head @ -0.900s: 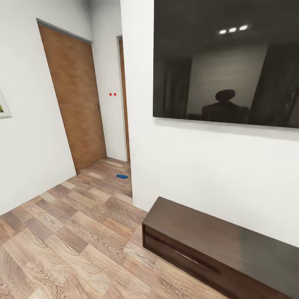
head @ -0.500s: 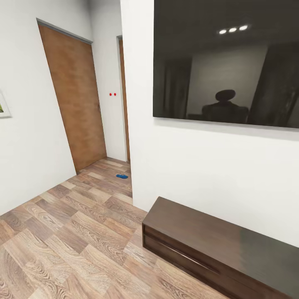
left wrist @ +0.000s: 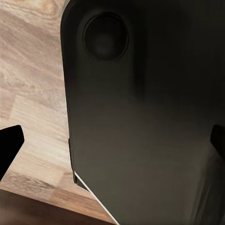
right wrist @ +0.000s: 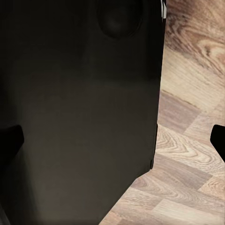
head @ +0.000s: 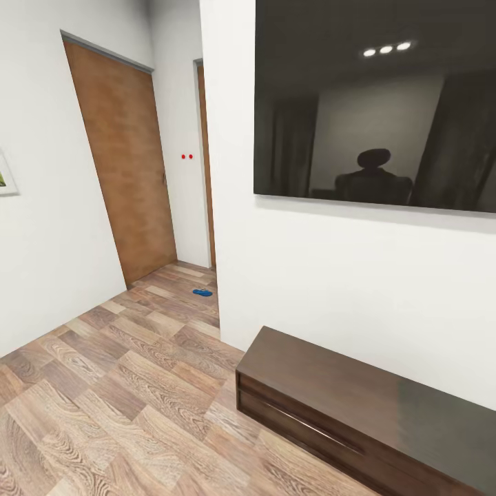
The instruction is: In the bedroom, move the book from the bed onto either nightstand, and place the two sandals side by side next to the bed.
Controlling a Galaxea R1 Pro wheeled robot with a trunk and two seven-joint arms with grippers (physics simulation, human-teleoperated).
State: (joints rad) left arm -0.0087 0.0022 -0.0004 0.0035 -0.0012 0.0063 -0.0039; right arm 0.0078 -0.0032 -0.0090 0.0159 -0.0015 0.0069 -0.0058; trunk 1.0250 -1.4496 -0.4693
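One small bright blue sandal (head: 202, 292) lies flat on the wood-plank floor, far ahead near the foot of a brown door and beside the white wall's corner. The book, the bed and the nightstand are out of view. In the left wrist view, my left gripper (left wrist: 112, 145) is open, its dark fingertips (left wrist: 9, 145) spread wide at the picture's edges with a dark part of the robot's body behind them. In the right wrist view, my right gripper (right wrist: 112, 140) is open the same way, fingertips (right wrist: 218, 140) far apart and nothing held.
A long low dark-brown media bench (head: 358, 406) stands against the white wall at the near right, under a large black screen (head: 375, 103). A closed brown door (head: 127, 165) and a narrow passage (head: 205, 165) lie ahead. Open wood floor (head: 117, 386) stretches left.
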